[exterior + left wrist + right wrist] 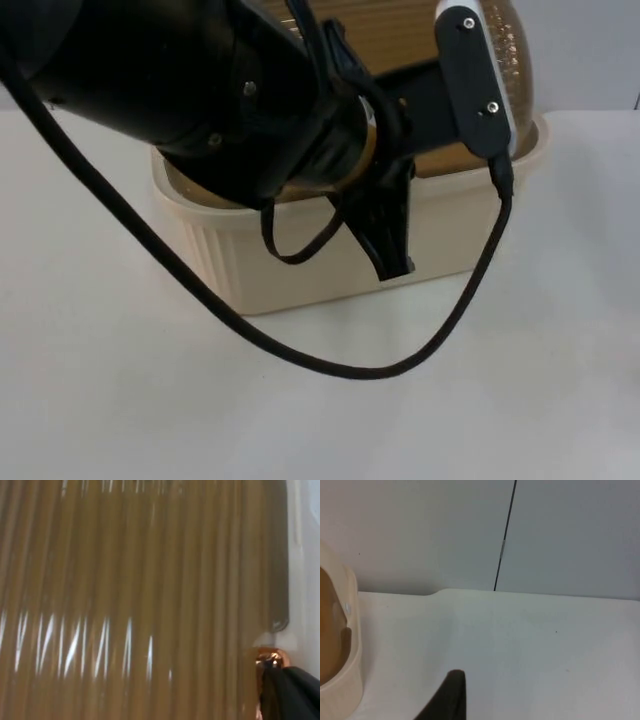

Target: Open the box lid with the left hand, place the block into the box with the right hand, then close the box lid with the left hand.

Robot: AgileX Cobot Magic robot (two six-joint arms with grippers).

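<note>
white table (530, 645) meets grey partition wall (570, 535).

Top and wrist views share the box (300, 270) (close-up).

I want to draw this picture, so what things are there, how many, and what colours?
Box: one, cream, middle of the table near the back.
Lid: one, see-through brown with ribs, closed over the box.
Table: one, white.
Wall: one, grey, behind the table.
Left gripper: one, black, at the box's front rim.
Right gripper: one, black, waiting over the table beside the box.
</note>
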